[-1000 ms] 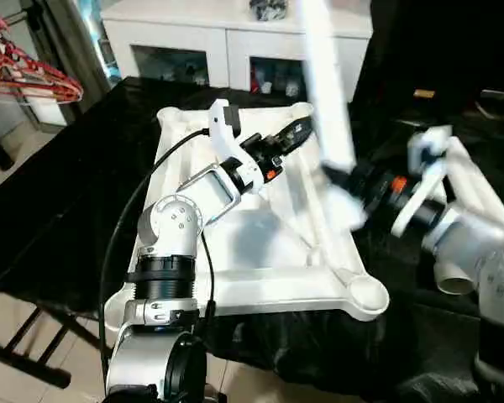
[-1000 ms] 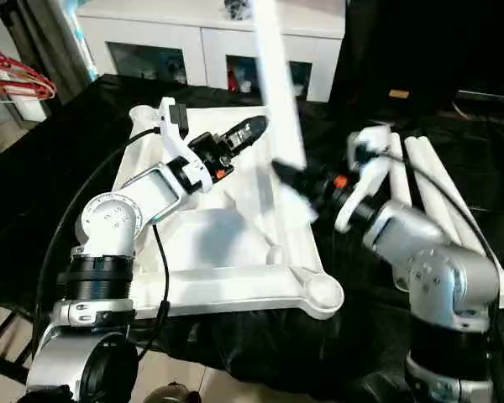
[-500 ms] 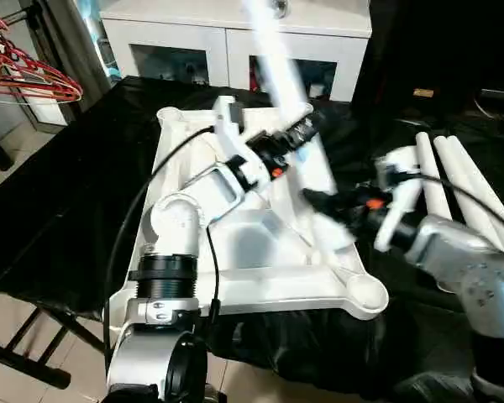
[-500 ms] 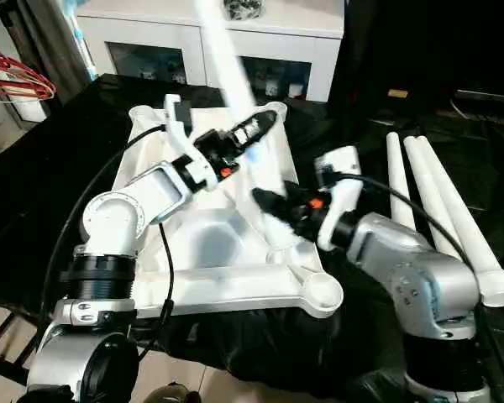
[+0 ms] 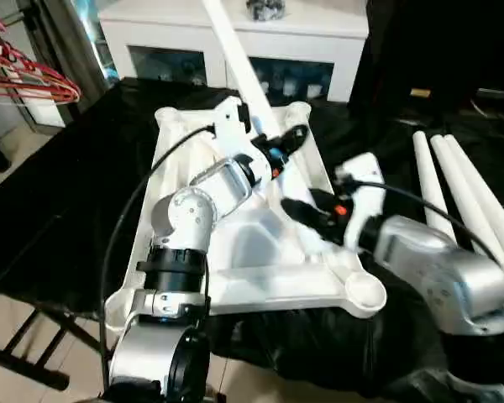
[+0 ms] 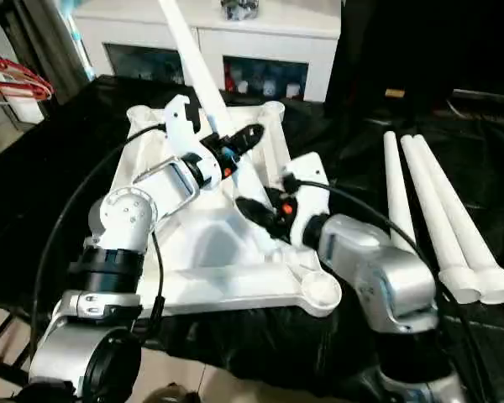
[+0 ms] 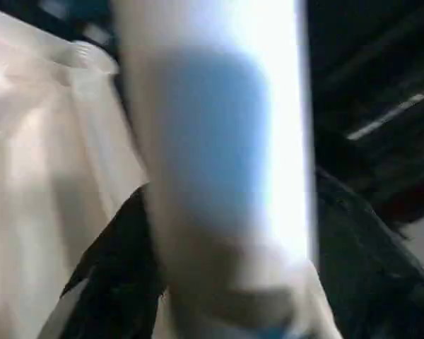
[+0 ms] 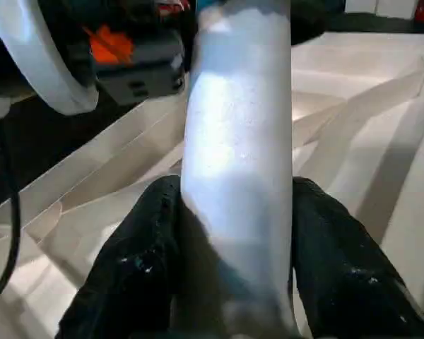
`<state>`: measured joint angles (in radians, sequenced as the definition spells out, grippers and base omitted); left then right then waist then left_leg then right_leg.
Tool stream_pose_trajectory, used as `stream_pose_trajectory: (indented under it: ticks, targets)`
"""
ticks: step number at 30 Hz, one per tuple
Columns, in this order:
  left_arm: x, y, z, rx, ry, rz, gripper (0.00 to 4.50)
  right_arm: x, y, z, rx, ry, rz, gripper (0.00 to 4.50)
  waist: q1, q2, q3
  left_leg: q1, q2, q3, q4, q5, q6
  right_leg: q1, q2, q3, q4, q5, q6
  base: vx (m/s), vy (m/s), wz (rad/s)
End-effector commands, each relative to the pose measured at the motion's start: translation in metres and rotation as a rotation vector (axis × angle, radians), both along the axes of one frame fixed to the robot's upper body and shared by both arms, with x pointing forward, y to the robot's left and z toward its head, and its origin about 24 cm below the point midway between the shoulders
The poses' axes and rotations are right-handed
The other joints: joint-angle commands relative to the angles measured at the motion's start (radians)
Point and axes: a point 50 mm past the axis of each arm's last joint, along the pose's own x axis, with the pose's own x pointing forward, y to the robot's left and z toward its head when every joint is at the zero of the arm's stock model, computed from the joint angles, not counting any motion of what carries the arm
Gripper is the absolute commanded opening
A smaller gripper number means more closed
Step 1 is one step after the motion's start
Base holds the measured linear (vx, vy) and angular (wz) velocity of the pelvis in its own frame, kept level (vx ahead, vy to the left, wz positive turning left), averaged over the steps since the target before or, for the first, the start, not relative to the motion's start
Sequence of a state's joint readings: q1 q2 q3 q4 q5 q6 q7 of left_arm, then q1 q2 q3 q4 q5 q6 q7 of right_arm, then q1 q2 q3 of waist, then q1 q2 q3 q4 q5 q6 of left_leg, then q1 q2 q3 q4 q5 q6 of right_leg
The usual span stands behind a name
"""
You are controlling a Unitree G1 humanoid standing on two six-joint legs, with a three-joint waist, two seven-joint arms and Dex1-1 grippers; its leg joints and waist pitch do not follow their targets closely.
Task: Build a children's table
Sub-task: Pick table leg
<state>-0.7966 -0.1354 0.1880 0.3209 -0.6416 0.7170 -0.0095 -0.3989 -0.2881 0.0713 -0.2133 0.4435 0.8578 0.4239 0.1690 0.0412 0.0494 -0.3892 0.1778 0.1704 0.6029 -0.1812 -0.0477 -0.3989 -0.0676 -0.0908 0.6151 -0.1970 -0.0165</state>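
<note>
Since a second ago the leg (image 5: pixel 235 63) has swung over from the right side to above the far middle of the table top (image 5: pixel 244 243), and both arms have come in together around it. Left claw (image 5: pixel 287 139) has its black fingers closing around the leg partway up, and the right claw (image 5: pixel 296 209) is clamped on the lower end, its two fingers (image 8: pixel 145 247) hugging either side of the shaft with the ribbed underside right behind. Leg is tilted, upper end leaning away toward the white cabinet (image 5: pixel 235 34). My guess is the two claws are there to steer the fat end toward a corner socket (image 5: pixel 365 291), one holding, one guiding. Table top lies upside down on the black-covered worktop (image 5: pixel 59 193), sockets facing up, none filled as far as I can see. Three more legs (image 5: pixel 462 201) lie side by side on the right, well apart from the top.
</note>
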Motion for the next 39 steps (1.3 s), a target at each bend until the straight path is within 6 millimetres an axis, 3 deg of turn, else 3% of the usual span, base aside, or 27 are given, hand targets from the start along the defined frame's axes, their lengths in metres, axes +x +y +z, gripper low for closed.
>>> stream_pose_trajectory:
  ticks: [1, 5, 11, 15, 16, 17, 21, 22, 27, 34, 36, 39]
  targets:
    - [-0.006, -0.034, 0.014, -0.032, -0.008, -0.051, 2.8, 0.003, 0.004, 0.005, -0.014, -0.036, -0.004, 1.89, 0.002, -0.022, -0.078, 0.01, 0.045, -0.021, -0.052, -0.025, 0.039, 0.063, -0.083, 0.058, -0.063, -0.044, -0.128, 0.0, 0.0, 0.0]
    - [-0.007, -0.037, 0.013, -0.021, 0.016, -0.021, 2.65, 0.008, 0.01, 0.007, -0.041, -0.054, -0.022, 1.89, 0.002, -0.019, -0.08, 0.01, 0.046, -0.022, -0.051, -0.027, 0.036, 0.063, -0.084, 0.058, -0.06, -0.033, -0.14, 0.0, 0.0, 0.0]
    - [-0.007, -0.039, 0.012, -0.014, 0.036, 0.013, 2.08, 0.012, 0.015, 0.01, -0.048, -0.073, -0.035, 1.89, 0.002, -0.021, -0.08, 0.01, 0.047, -0.022, -0.052, -0.029, 0.034, 0.065, -0.085, 0.059, -0.057, -0.021, -0.14, 0.0, 0.0, 0.0]
    - [-0.006, -0.037, 0.013, -0.024, 0.03, 0.027, 1.99, 0.012, 0.015, 0.011, -0.041, -0.075, -0.032, 1.89, 0.002, -0.021, -0.079, 0.009, 0.045, -0.021, -0.052, -0.028, 0.038, 0.065, -0.085, 0.059, -0.058, -0.022, -0.138, 0.0, 0.0, 0.0]
    - [-0.006, -0.036, 0.014, -0.03, 0.022, 0.023, 1.97, 0.012, 0.014, 0.012, -0.019, -0.064, -0.025, 2.45, 0.002, -0.022, -0.08, 0.009, 0.045, -0.021, -0.051, -0.028, 0.038, 0.065, -0.085, 0.059, -0.058, -0.025, -0.137, 0.0, 0.0, 0.0]
    - [-0.006, -0.036, 0.015, -0.033, 0.012, 0.012, 1.97, 0.011, 0.012, 0.012, -0.002, -0.055, -0.017, 2.59, 0.002, -0.024, -0.08, 0.009, 0.045, -0.021, -0.051, -0.03, 0.039, 0.066, -0.085, 0.059, -0.059, -0.026, -0.136, 0.0, 0.0, 0.0]
    - [-0.007, -0.035, 0.018, -0.035, -0.03, -0.045, 1.95, 0.008, -0.001, 0.013, 0.037, -0.03, 0.022, 2.79, 0.006, -0.02, -0.08, 0.011, 0.047, -0.021, -0.05, -0.034, 0.044, 0.064, -0.085, 0.059, -0.059, -0.034, -0.131, 0.0, 0.0, 0.0]
    - [-0.007, -0.035, 0.02, -0.038, -0.058, -0.085, 1.92, 0.006, -0.006, 0.014, 0.044, -0.024, 0.051, 3.01, 0.006, -0.017, -0.08, 0.012, 0.047, -0.021, -0.05, -0.031, 0.045, 0.064, -0.084, 0.059, -0.06, -0.032, -0.132, 0.0, 0.0, 0.0]
    - [-0.011, -0.033, 0.026, -0.046, -0.148, -0.226, 1.91, -0.002, -0.022, 0.017, 0.063, -0.008, 0.149, 3.25, 0.011, -0.021, -0.081, 0.009, 0.048, -0.02, -0.047, -0.029, 0.064, 0.065, -0.088, 0.057, -0.057, -0.023, -0.153, 0.0, 0.0, 0.0]
    - [-0.029, -0.035, 0.038, -0.132, -0.272, -0.508, 1.9, -0.018, -0.034, 0.024, 0.133, 0.048, 0.353, 3.95, 0.01, -0.025, -0.077, 0.009, 0.046, -0.017, -0.046, -0.06, 0.079, 0.067, -0.092, 0.055, -0.067, -0.111, -0.165, 0.0, 0.0, 0.0]
    - [-0.034, -0.033, 0.041, -0.17, -0.312, -0.577, 1.9, -0.021, -0.037, 0.025, 0.153, 0.069, 0.405, 3.99, 0.013, -0.019, -0.076, 0.007, 0.048, -0.018, -0.046, -0.054, 0.081, 0.065, -0.093, 0.055, -0.067, -0.118, -0.167, 0.0, 0.0, 0.0]
    - [-0.041, -0.03, 0.047, -0.213, -0.376, -0.658, 1.89, -0.024, -0.042, 0.024, 0.134, 0.088, 0.435, 4.27, 0.012, -0.027, -0.077, 0.007, 0.048, -0.017, -0.046, -0.05, 0.082, 0.066, -0.092, 0.054, -0.068, -0.131, -0.167, 0.0, 0.0, 0.0]
